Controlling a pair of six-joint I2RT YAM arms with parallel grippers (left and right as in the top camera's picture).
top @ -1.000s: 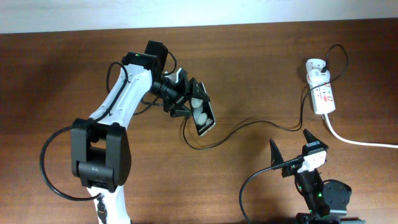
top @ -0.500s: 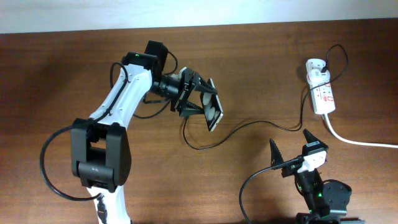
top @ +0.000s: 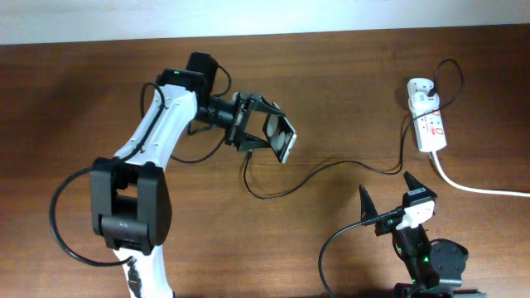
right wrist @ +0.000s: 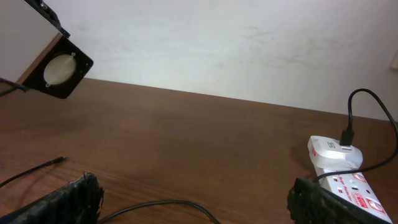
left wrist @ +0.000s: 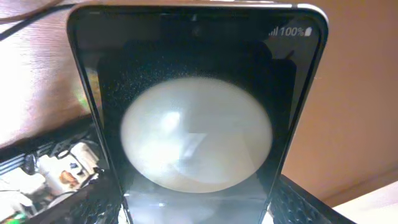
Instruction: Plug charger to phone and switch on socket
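My left gripper point(top: 263, 132) is shut on the phone point(top: 281, 138) and holds it tilted above the table, left of centre. In the left wrist view the phone point(left wrist: 196, 134) fills the frame: black, with a white round blob and small white text at its far end, and my left gripper point(left wrist: 199, 214) is clamped on its near sides. The charger cable point(top: 331, 165) runs from the white adapter point(top: 421, 89) on the socket point(top: 431, 126) and loops below the phone. Its tip point(right wrist: 60, 160) lies loose on the table. My right gripper point(top: 387, 197) is open and empty, near the front edge.
The thick white cord point(top: 480, 189) leaves the socket toward the right edge. In the right wrist view the socket point(right wrist: 341, 168) is at the right, the cable point(right wrist: 161, 205) crosses between my fingers point(right wrist: 68, 199), and the held phone point(right wrist: 59, 68) shows at the upper left.
My left gripper has turned and carried the phone a little right and toward the back of the table. The right arm, cable and socket have not moved.
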